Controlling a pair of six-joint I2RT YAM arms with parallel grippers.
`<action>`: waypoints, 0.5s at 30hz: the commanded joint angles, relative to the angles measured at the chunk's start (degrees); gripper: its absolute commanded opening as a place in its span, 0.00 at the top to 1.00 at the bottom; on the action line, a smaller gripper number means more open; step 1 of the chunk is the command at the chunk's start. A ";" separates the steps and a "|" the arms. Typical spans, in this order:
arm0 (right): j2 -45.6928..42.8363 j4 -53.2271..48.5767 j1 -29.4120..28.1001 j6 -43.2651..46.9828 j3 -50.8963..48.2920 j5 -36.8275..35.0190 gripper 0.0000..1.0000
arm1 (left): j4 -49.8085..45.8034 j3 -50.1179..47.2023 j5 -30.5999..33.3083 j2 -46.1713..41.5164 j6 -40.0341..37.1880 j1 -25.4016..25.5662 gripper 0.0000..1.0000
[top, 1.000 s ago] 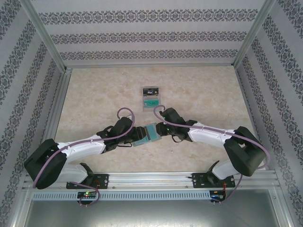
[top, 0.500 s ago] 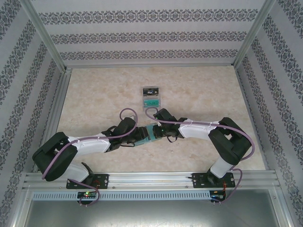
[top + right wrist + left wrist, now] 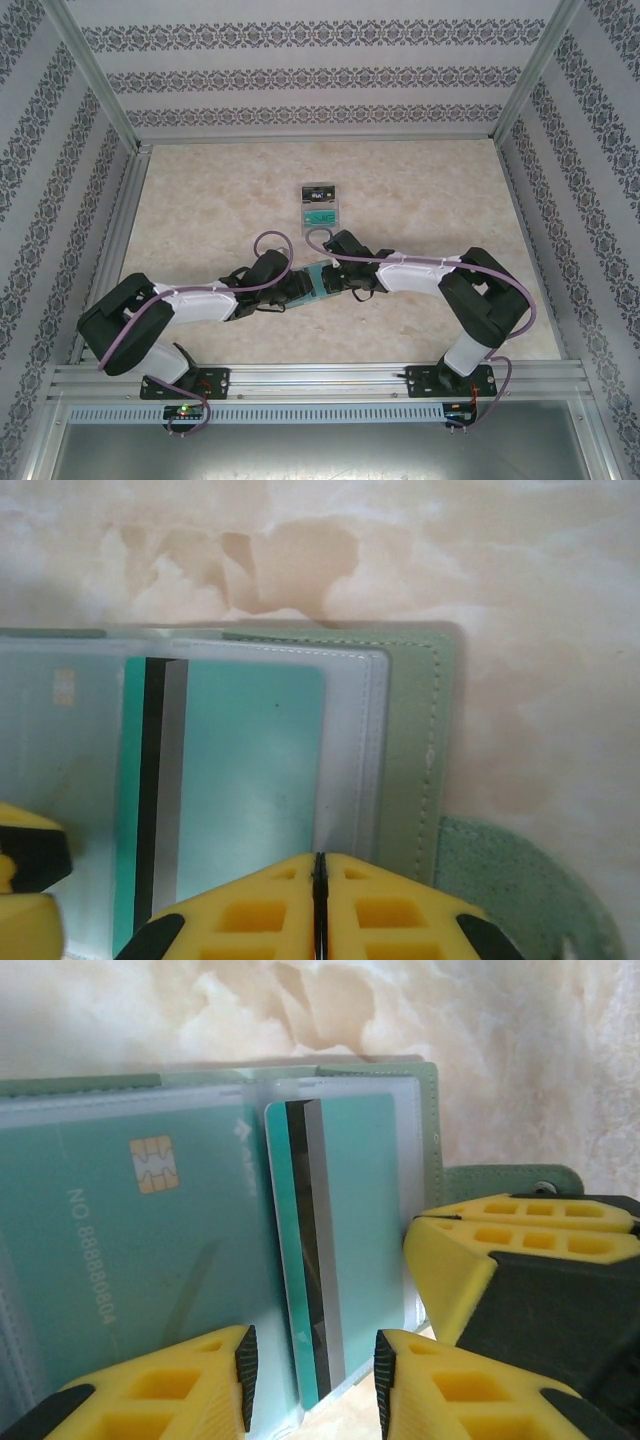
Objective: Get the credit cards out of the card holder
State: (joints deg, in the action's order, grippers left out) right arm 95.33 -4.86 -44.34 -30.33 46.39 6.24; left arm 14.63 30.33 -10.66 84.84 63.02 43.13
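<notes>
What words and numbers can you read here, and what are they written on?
"NO 8888...", on the chip card inside the card holder; the later digits are too blurry to be sure of.
Tiny print by that card's edge: too blurred to read.
Striped card: no writing shows.
Black card and green card in the top view: marks too small to read.

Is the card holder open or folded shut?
Open: the card holder lies spread flat, showing a chip card and a striped card inside.
</notes>
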 commanded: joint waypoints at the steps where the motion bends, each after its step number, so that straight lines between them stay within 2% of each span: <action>1: 0.82 0.64 -0.91 -0.97 -0.17 1.71 0.88 | 2.13 -0.42 0.25 0.80 0.87 0.37 0.62; 9: 1.70 0.91 -1.19 -0.97 0.01 1.85 0.88 | 2.75 -0.41 0.28 1.49 0.79 0.28 0.65; 15: 1.78 0.82 -1.21 -1.01 0.01 1.58 0.88 | 4.15 -0.80 -0.08 1.63 0.67 0.20 0.75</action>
State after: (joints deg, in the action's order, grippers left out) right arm 95.92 -3.99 -44.91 -30.72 46.39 7.22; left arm 15.99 30.30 -10.68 85.69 63.51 43.13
